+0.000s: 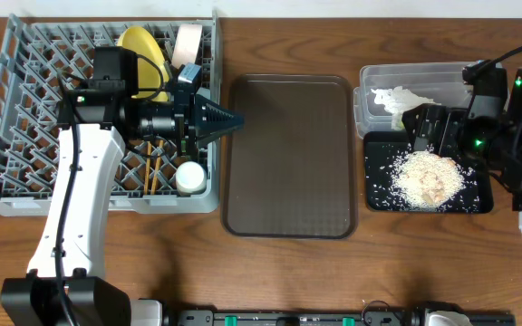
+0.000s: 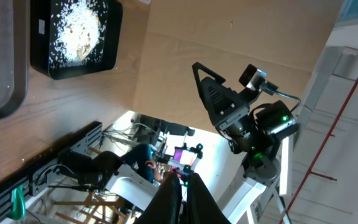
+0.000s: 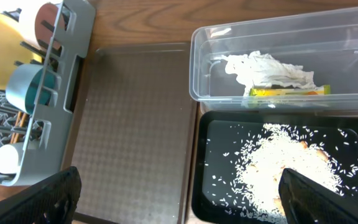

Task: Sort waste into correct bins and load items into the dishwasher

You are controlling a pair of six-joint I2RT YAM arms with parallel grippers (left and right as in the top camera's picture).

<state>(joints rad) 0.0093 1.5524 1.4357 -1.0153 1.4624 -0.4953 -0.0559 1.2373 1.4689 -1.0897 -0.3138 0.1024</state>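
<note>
The grey dish rack [image 1: 25, 109] holds the yellow plate [image 1: 139, 45], a white bowl [image 1: 187, 43], a white cup [image 1: 188, 177] and wooden chopsticks [image 1: 152, 167]. My left gripper [image 1: 236, 118] is shut and empty, pointing right past the rack's right edge over the brown tray; its fingers [image 2: 182, 199] are pressed together. My right gripper [image 1: 427, 129] is open and empty above the seam between the bins; its fingers [image 3: 182, 199] are spread wide. The clear tub [image 3: 197, 68] holds the white napkin [image 3: 266, 68] and the green-yellow wrapper [image 3: 289, 91]. The black tray [image 3: 219, 134] holds rice crumbs [image 3: 291, 162]. A light blue bowl [image 3: 27, 90] stands in the rack.
A dark brown serving tray [image 1: 288, 154] lies between the rack and the bins, with nothing on it. The black tray also shows in the left wrist view [image 2: 42, 62]. Bare wooden table [image 1: 288, 272] runs along the front.
</note>
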